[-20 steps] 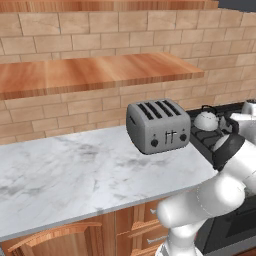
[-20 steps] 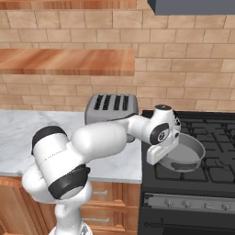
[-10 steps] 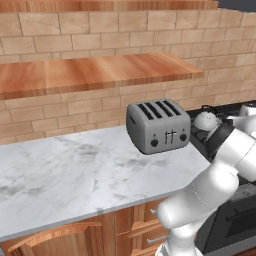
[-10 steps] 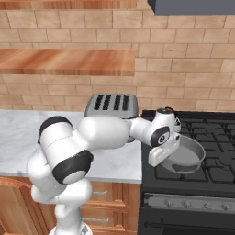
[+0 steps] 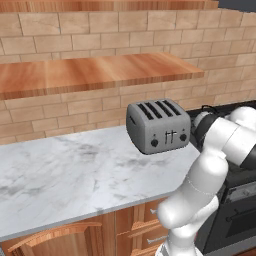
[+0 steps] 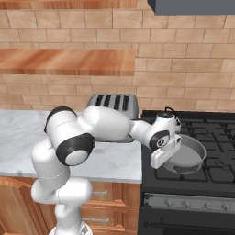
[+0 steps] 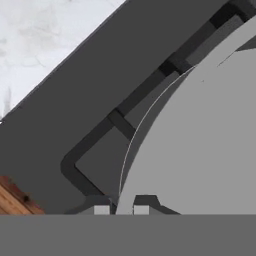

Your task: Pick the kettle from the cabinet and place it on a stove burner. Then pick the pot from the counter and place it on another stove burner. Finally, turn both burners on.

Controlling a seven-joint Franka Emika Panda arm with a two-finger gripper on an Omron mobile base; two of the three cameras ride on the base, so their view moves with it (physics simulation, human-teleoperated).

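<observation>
The shallow grey pot [image 6: 189, 153] sits low over the stove's front-left burner grate [image 7: 95, 145]; I cannot tell whether it rests on it. My gripper [image 7: 121, 210] is shut on the pot's [image 7: 200, 150] near rim, with one fingertip on each side of the thin edge. In the right base view the gripper [image 6: 165, 161] is at the pot's left side. The silver kettle [image 5: 199, 118] stands on a back burner, partly hidden by my wrist. The wooden cabinet shelf [image 5: 95, 72] on the brick wall is bare.
A boxy grey toaster [image 5: 157, 125] stands on the white marble counter [image 5: 75, 170] right beside the black stove [image 6: 215, 131]. My elbow arches in front of the toaster [image 6: 112, 102]. Burner knobs [image 6: 183, 204] line the stove's front panel.
The pot has drifted slightly to the right over the front-left burner with the gripper still shut on it. My elbow has swung up and to the right.
</observation>
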